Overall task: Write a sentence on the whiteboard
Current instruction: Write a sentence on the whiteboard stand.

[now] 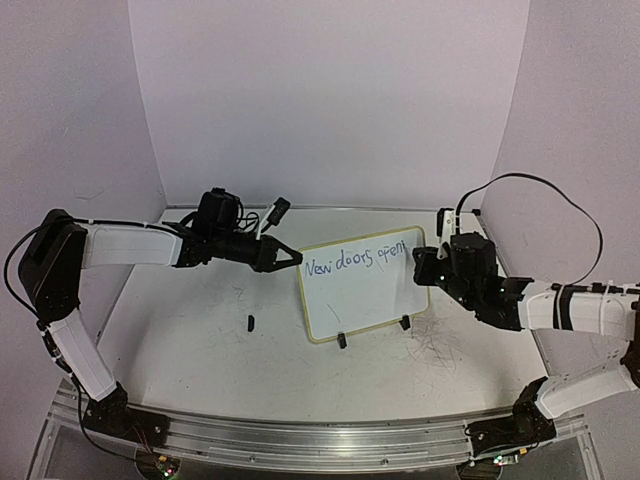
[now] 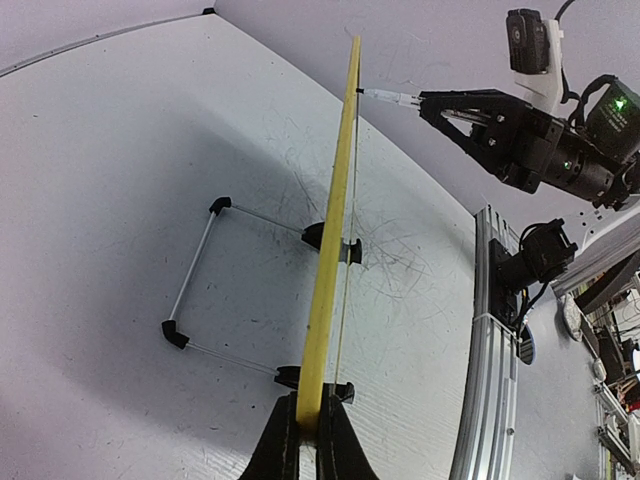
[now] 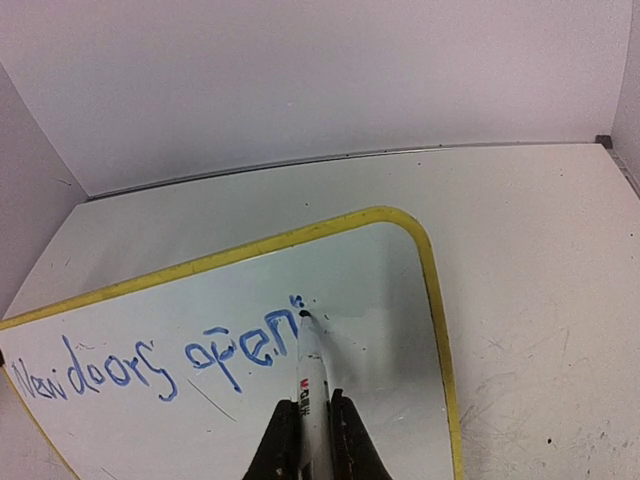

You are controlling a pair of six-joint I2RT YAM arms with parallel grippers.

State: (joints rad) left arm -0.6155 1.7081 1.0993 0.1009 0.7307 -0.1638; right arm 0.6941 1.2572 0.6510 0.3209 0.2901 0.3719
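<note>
At mid-table, seen from above, whiteboard (image 1: 365,300) stands on two black feet, leaning back, its long edge slanting up to the right. Left gripper (image 1: 293,259) meets its left edge; right gripper (image 1: 428,268) sits at its right edge. Small black object (image 1: 250,322), possibly a cap, lies on the table (image 1: 180,340) left of the board, apart from it.

Left wrist view alone gives the board edge-on: yellow frame pinched between the left fingers (image 2: 278,450), clamped on the rim. On the board's back side, a wire stand (image 2: 195,285) with black corner pieces props it. Same view shows the marker (image 2: 392,96) tip touching the writing face near the top.

Right wrist view gives legible script: sentence (image 3: 150,362), blue, reads "New doors open" plus one short stroke. Marker is gripped between the right fingers, tip on the board just right of the last "n", at that stroke. Frame's rounded corner lies up and right of the tip. Grey scribbles (image 3: 510,390) mark the table beyond the frame.
</note>
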